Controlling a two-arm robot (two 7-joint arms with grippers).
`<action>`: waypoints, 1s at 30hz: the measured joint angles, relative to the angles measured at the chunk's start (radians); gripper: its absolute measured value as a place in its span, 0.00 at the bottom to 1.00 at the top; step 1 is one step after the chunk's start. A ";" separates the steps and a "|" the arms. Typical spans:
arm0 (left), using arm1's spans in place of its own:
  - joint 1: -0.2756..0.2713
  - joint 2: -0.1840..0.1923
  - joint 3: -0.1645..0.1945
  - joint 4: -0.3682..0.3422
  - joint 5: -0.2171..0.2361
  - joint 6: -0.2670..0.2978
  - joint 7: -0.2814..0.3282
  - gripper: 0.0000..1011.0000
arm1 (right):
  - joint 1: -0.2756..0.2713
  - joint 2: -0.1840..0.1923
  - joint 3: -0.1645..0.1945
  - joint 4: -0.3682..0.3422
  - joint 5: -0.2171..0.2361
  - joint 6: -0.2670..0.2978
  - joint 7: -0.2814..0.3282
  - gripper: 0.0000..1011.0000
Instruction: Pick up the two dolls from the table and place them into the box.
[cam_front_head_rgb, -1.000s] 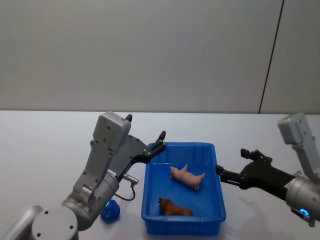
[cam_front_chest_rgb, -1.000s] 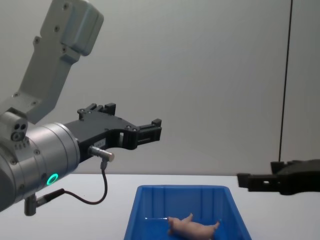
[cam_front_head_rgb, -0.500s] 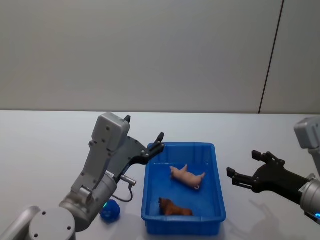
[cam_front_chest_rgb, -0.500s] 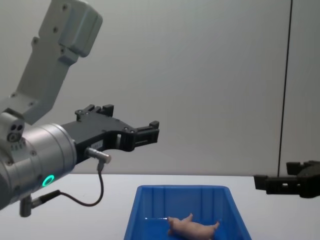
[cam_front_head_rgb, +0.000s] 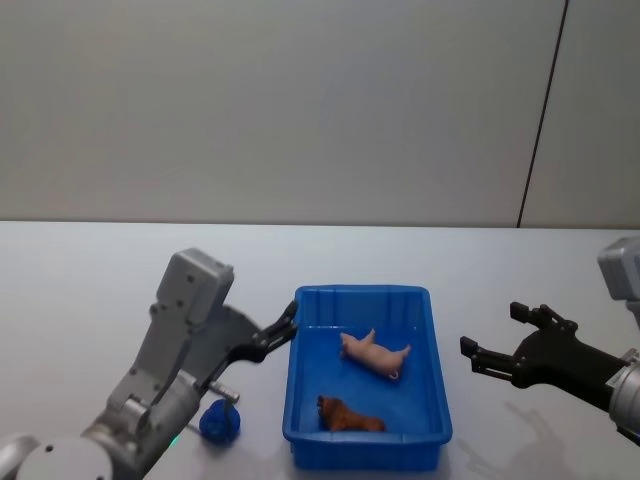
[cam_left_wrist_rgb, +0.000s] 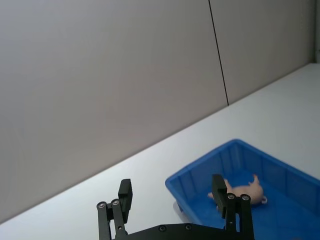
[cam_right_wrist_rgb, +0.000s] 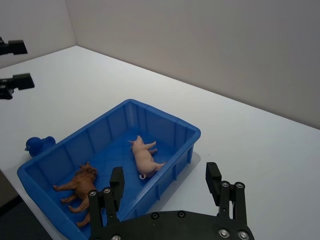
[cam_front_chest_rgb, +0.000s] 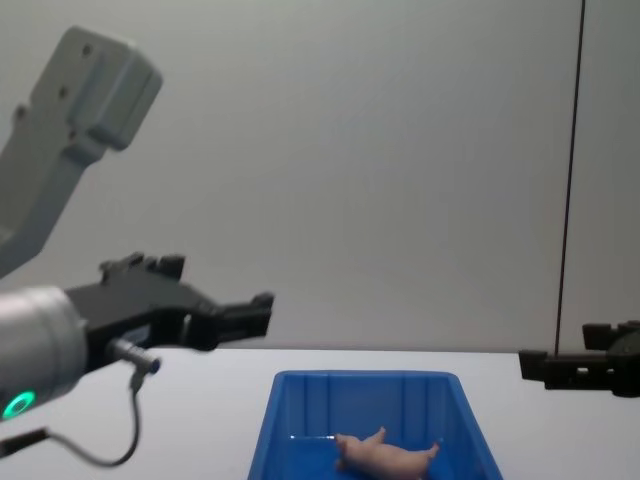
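Head view: the box (cam_front_head_rgb: 365, 293) sits on the table (cam_front_head_rgb: 90, 270). Inside it the pink doll (cam_front_head_rgb: 375, 353) lies at 12 o'clock and a brown toy (cam_front_head_rgb: 348, 416) at 6. The blue doll (cam_front_head_rgb: 220, 422) rests on the table just beside the box, at its 8 o'clock. The left gripper (cam_front_head_rgb: 280, 330), open and empty, hangs at the box's 10 o'clock. The right gripper (cam_front_head_rgb: 493, 332), also open and empty, is at 3 o'clock, apart from the box. Left wrist view: the fingers (cam_left_wrist_rgb: 125, 192) are spread, the pink doll behind the right one. Right wrist view: its fingers (cam_right_wrist_rgb: 214, 175) gape before the box. Chest view: both grippers hang above table level.
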 joint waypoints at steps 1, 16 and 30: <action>0.005 0.005 -0.002 -0.003 -0.005 0.006 0.000 0.99 | 0.000 0.000 0.000 0.000 0.000 0.000 0.000 0.99; 0.100 0.091 -0.024 -0.019 -0.078 0.051 -0.004 0.99 | -0.004 0.005 0.003 -0.002 0.003 -0.003 0.002 0.99; 0.108 0.085 -0.027 0.076 -0.094 0.036 -0.043 0.99 | -0.005 0.006 0.004 -0.002 0.003 -0.005 0.003 0.99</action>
